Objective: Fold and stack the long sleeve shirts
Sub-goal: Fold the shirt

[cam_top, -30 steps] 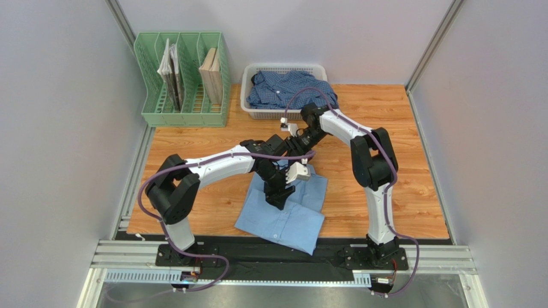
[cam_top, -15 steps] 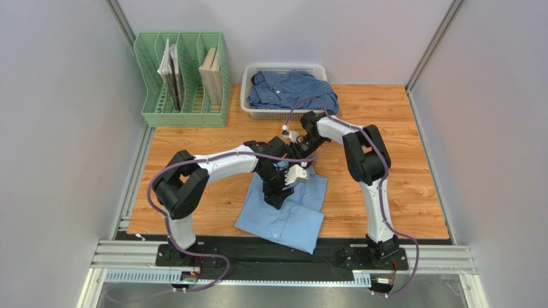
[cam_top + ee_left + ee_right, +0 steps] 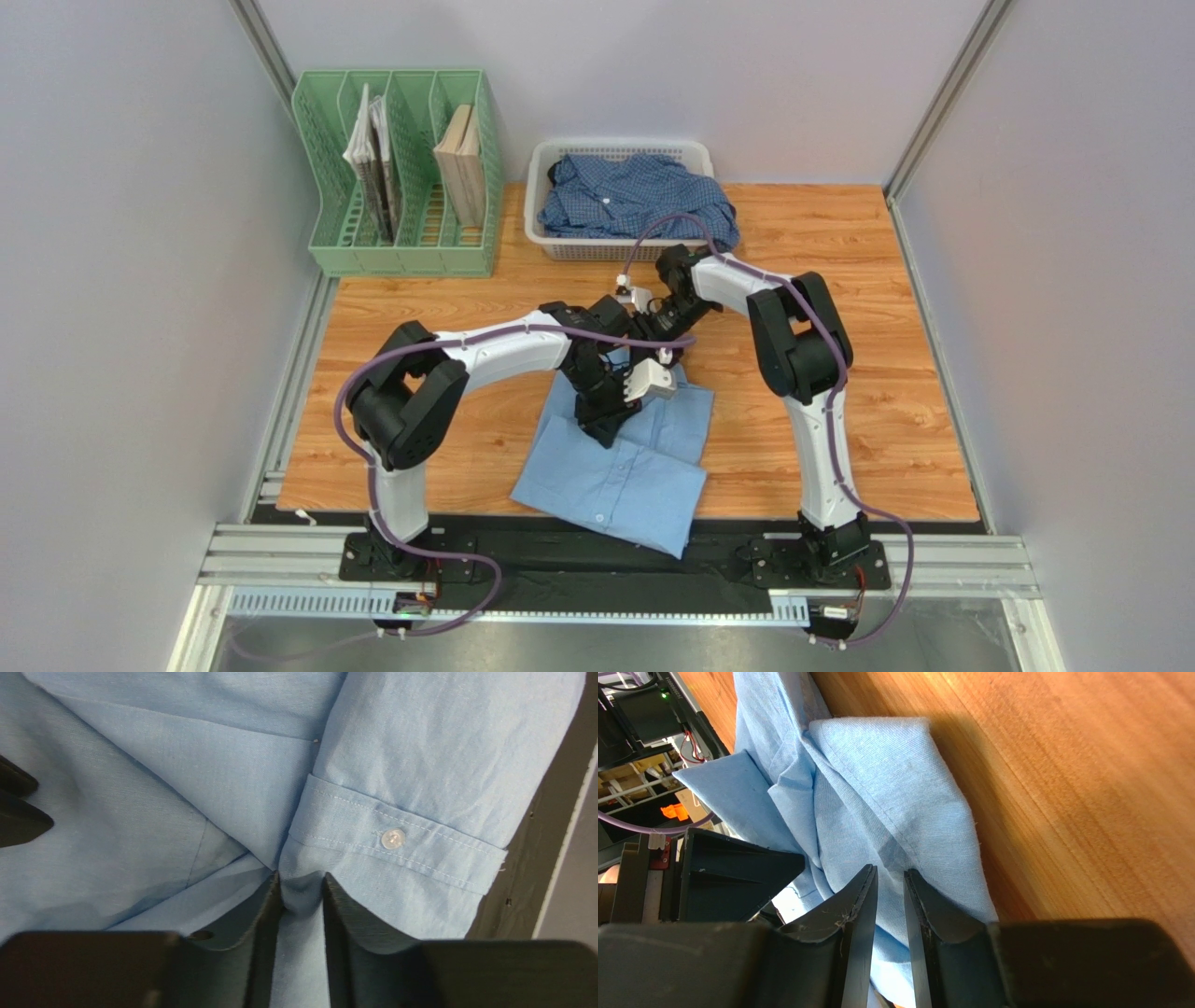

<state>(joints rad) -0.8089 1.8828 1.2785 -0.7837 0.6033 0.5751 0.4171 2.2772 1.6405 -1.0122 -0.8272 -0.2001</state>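
The plain light sky-blue long sleeve shirt (image 3: 617, 476) lies partly folded on the wooden table near the front edge. My left gripper (image 3: 603, 424) presses down on its middle. In the left wrist view the gripper (image 3: 303, 880) pinches a ridge of the cloth just beside the buttoned sleeve cuff (image 3: 396, 840). My right gripper (image 3: 657, 343) is at the shirt's far edge, and its jaws (image 3: 890, 873) are slightly open over a fold of the same light blue shirt (image 3: 878, 791). The darker checked shirt (image 3: 631, 196) lies crumpled in the white basket (image 3: 539, 210).
A green file rack (image 3: 400, 175) holding booklets stands at the back left beside the basket. Bare wooden table (image 3: 870, 364) stretches to the right of the shirt. The black front rail (image 3: 617, 560) runs just below the shirt's near edge. Walls close in both sides.
My left gripper has closed on the light blue cloth. The right arm came down and nearer to the shirt's far edge, then held still. The shirt has barely shifted.
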